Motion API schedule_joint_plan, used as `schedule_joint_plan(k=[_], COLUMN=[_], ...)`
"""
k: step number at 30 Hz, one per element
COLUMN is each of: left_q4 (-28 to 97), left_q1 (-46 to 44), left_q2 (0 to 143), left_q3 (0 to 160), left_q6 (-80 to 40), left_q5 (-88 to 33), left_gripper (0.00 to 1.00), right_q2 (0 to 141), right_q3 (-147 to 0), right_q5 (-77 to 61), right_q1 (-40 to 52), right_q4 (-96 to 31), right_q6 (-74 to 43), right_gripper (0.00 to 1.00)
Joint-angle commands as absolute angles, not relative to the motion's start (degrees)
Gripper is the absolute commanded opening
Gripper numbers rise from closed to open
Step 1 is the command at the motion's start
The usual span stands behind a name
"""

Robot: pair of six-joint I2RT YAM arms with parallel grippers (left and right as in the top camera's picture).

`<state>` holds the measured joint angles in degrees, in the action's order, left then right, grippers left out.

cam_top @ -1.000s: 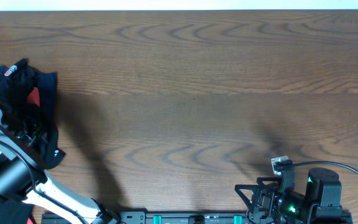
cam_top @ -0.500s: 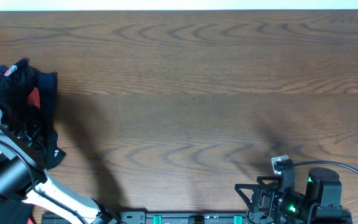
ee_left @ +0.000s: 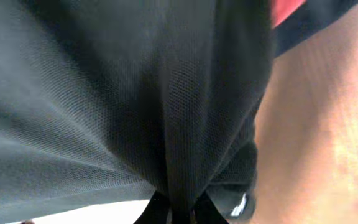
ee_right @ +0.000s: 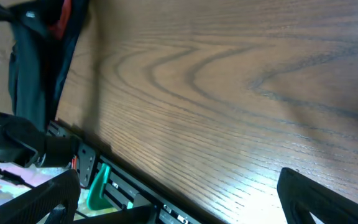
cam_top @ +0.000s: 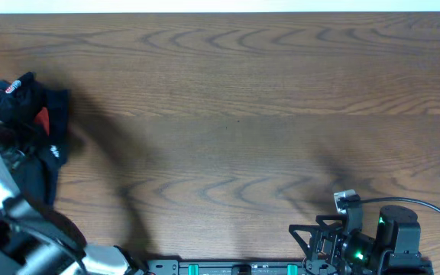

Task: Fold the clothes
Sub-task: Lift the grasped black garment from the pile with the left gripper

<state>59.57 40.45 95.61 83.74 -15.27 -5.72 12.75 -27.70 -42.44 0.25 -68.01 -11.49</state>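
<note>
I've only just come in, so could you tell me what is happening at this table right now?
The left hand is shut on a bunch of the black mesh garment, at the pile of clothes on the left edge of the wooden table. A red piece shows in that pile. The right hand is open and empty, parked at the front right. Nothing is folded yet.

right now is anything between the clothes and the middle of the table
Nothing visible does. The left claw is shut on the black garment at the left edge of the table, and the wood from there to the middle shows nothing on it. The right claw sits open at the right edge.
</note>
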Motion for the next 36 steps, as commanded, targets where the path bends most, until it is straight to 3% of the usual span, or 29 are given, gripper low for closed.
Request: schedule_joint_plan(k=[1, 9, 36], left_q4=[59.57, 59.53, 52.47], left_q1=[40.14, 38.06, 13.41], left_q2=[92.64, 89.45, 77.10], left_q3=[84.79, 84.79, 84.79], left_q6=[-17.23, -17.45, -17.28], left_q5=[-6.37, -8.34, -3.36], left_gripper=[0.06, 0.06, 0.06], right_q2=[12.78, 12.78, 12.78], right_q3=[-28.56, -28.56, -28.56], right_q5=[-42.22, -41.78, -41.80], right_q1=[0.82, 0.82, 0.82], right_q4=[-67.90, -67.83, -67.88], right_q6=[-10.46, -10.17, -10.20], right_gripper=[0.99, 0.99, 0.99])
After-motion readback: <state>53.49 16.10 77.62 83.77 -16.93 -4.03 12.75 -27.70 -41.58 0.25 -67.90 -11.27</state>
